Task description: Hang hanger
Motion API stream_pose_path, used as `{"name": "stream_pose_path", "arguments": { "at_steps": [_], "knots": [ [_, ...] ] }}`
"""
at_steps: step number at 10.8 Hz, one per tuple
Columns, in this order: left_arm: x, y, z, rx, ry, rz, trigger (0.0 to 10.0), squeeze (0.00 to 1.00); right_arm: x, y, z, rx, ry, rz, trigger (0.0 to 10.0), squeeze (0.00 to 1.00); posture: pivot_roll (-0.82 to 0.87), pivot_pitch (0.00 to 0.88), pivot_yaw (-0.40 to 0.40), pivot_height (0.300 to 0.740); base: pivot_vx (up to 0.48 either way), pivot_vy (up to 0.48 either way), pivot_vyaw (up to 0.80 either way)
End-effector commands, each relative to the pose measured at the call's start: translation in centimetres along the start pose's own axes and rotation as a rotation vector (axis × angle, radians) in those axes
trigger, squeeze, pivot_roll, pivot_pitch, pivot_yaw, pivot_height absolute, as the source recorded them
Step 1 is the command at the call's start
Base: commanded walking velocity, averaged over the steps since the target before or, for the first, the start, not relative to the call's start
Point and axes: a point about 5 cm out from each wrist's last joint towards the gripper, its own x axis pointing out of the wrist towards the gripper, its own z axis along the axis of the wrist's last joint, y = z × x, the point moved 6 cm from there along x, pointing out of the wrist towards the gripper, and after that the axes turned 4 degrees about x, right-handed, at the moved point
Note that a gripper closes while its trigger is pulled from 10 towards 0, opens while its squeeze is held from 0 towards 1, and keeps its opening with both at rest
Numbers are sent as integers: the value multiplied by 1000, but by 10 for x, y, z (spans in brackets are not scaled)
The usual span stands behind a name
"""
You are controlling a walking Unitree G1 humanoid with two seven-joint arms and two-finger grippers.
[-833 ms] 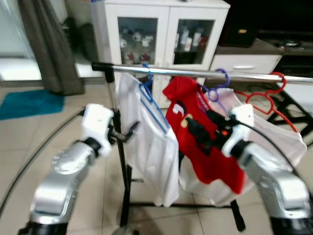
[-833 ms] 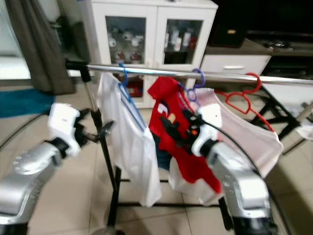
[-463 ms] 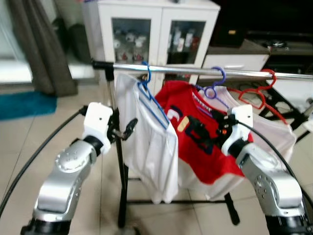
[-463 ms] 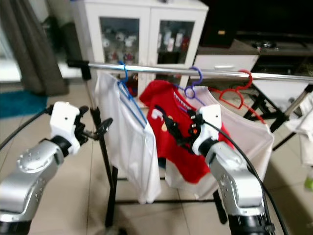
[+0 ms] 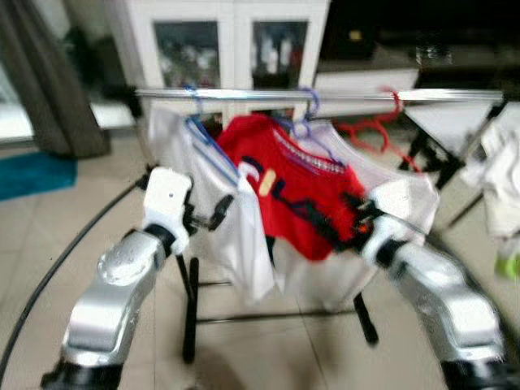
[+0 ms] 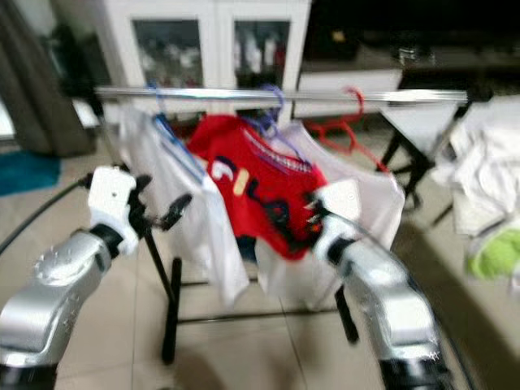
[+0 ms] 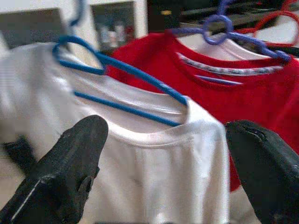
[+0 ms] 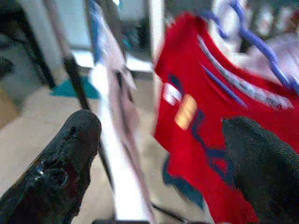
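Observation:
A silver rail [image 5: 325,95] carries a white shirt [image 5: 240,236] on a blue hanger [image 7: 126,79], a red shirt [image 5: 296,195] on a purple hanger [image 7: 224,28], and a red hanger [image 5: 374,130] further right. Another white garment [image 5: 398,195] hangs on the red hanger, behind the red shirt. My left gripper [image 5: 207,218] is open in front of the white shirt, nothing between its fingers [image 7: 70,172]. My right gripper [image 5: 341,223] is open close to the red shirt's front [image 8: 210,121], holding nothing. The head views are blurred.
The rack's black upright [image 5: 188,309] and foot bars stand on the tiled floor. Behind are a white glass-door cabinet [image 5: 219,41] and a dark curtain [image 5: 49,97]. A teal rug [image 5: 32,175] lies left; a white laundry pile [image 5: 504,179] sits right. A black cable [image 5: 57,268] runs through the air to my left gripper.
The whole picture has shifted and blurred, so the camera moved; the laundry pile on the right has come into view. Both grippers stay open in front of the shirts.

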Motion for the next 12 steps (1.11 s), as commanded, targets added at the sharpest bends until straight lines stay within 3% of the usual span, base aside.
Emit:
{"name": "stream_pose_path", "arguments": {
  "at_steps": [1, 4, 7, 9, 10, 11, 12],
  "knots": [
    [-1, 0, 3, 5, -9, 2, 10000, 0, 1, -4, 8, -14, -20, -7, 10000, 1000, 38, 0, -49, 740, 356, 0, 800],
    [-2, 1, 2, 14, -4, 6, 10000, 0, 5, 2, 11, -33, -32, 18, 10000, 1000, 43, 0, -50, 740, 365, 0, 696],
    [-1, -2, 2, 24, 2, -19, 10000, 0, 6, 3, 15, -50, -46, 22, 10000, 1000, 44, 0, -50, 740, 335, 0, 0],
    [-3, -4, 9, 13, -43, -55, 10000, 0, 7, 1, 32, -93, -75, 28, 10000, 1000, 41, 0, -53, 740, 0, 0, 0],
    [-4, -10, 7, 4, -22, -116, 10000, 0, 12, -5, 32, -76, -38, -6, 10000, 1000, 40, 0, -55, 740, 0, 0, 0],
    [-10, -25, 0, 51, 18, -253, 10000, 0, 24, -9, 32, -46, 6, -28, 10000, 1000, 35, 0, -54, 740, 0, 0, 0],
    [-13, -26, -3, 67, 40, -301, 10000, 0, 37, -17, 33, -58, 38, -79, 10000, 0, 36, 0, -55, 740, 0, 0, 0]
  ]
}}
